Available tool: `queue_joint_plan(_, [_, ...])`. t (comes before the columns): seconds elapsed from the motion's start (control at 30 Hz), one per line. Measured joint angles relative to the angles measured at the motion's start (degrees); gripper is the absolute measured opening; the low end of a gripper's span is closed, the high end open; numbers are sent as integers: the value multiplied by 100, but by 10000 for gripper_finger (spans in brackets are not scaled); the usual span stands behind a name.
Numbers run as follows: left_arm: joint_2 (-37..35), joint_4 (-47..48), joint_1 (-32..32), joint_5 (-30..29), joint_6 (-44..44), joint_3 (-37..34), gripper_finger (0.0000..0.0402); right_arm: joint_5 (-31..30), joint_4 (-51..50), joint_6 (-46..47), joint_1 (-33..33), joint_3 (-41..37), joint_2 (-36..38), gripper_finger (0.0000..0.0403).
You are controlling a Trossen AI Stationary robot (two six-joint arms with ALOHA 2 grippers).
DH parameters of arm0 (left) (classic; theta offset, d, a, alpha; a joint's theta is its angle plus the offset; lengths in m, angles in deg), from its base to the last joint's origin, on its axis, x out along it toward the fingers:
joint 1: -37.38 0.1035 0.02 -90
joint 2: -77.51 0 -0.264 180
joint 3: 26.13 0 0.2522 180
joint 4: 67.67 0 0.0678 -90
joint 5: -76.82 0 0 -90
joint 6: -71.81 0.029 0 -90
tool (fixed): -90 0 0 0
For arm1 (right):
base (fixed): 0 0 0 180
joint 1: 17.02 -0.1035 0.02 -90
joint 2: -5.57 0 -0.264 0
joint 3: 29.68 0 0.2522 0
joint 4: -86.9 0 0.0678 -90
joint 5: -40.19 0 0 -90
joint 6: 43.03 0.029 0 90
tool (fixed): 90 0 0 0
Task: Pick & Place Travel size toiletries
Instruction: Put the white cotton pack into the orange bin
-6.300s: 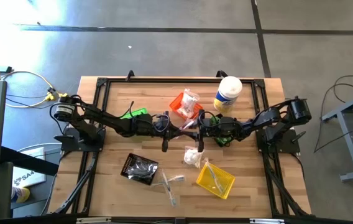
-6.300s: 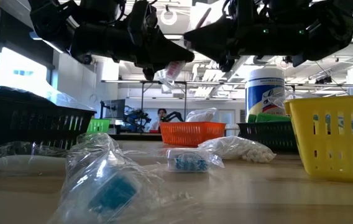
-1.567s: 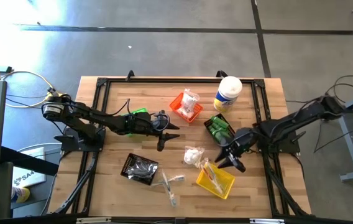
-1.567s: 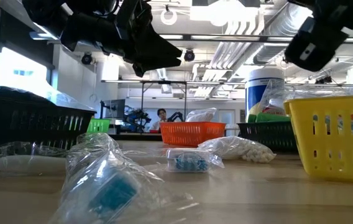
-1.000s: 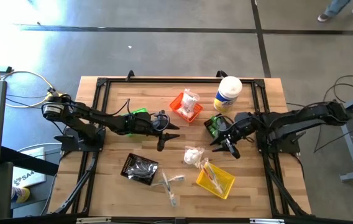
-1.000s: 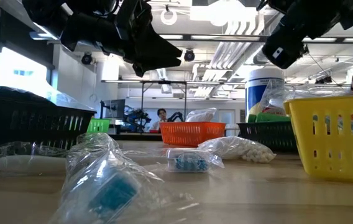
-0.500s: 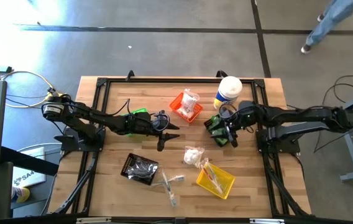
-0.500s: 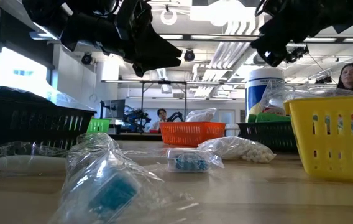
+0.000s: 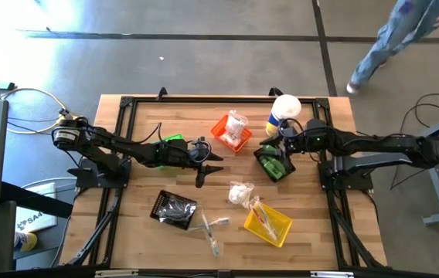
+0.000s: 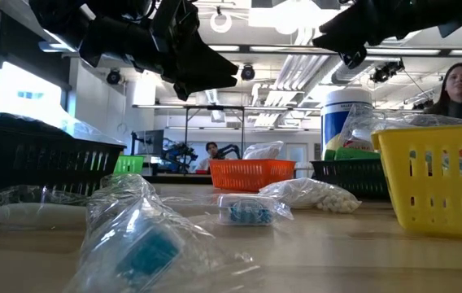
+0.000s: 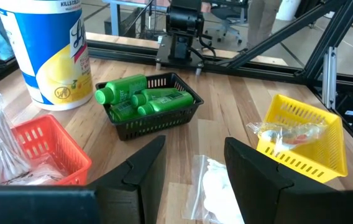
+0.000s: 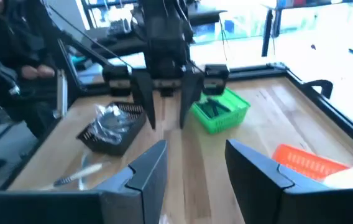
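Several small toiletries are seen loose on the table [image 9: 142, 116]: a white packet [image 9: 240, 193] just below the frame's centre in the high view, and clear-wrapped sticks [image 9: 212, 226] toward the lower middle, between the black basket of dark pieces [image 9: 174, 208] and the yellow basket [image 9: 268, 223]. Green bottles [image 11: 144, 99] are already gathered in a black basket [image 11: 155, 121] right of centre, beside a white canister [image 9: 284, 115].

The left gripper [image 9: 202, 164] is held just left of the frame's centre, above the table, its fingers apart and nothing between them, as the left wrist view shows. The right gripper [image 9: 287, 145] is held in the upper right part of the table, over the basket of green bottles; its fingers are likewise apart and empty in the right wrist view.

The white packet is judged the likeliest next pick. It lies below and to the right of the left gripper, near it, and further from the right gripper. The left arm is judged the nearer. No clear long axis can be made out on the crumpled packet, so the approach angle is probably not critical.
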Motion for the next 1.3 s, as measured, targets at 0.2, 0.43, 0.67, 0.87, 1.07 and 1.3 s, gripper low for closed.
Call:
queue_joint_plan(0.2, [2, 33, 0, 1, -20, 0, 161, 45, -850, -120, -6, 0, 538, 137])
queue_joint_plan(0.43, [2, 220, 0, 3, -124, 0, 161, 50, -1781, 132, -4, 0, 1079, 104])
queue_joint_plan(0.67, [2, 519, 0, 5, -341, -2, 161, 46, -1526, 319, -105, -432, 1169, 82])
queue_joint_plan(0.87, [4, 628, -2, 7, -589, -2, 161, -34, -710, 484, -268, -922, 1169, 68])
queue_joint_plan(1.07, [4, 778, -35, 9, -606, 105, 161, -423, -108, 445, -396, -1148, 1169, 62])
queue_joint_plan(1.3, [4, 1540, -370, 31, -777, 554, 161, -431, 127, 438, -393, -1336, 1168, 61])
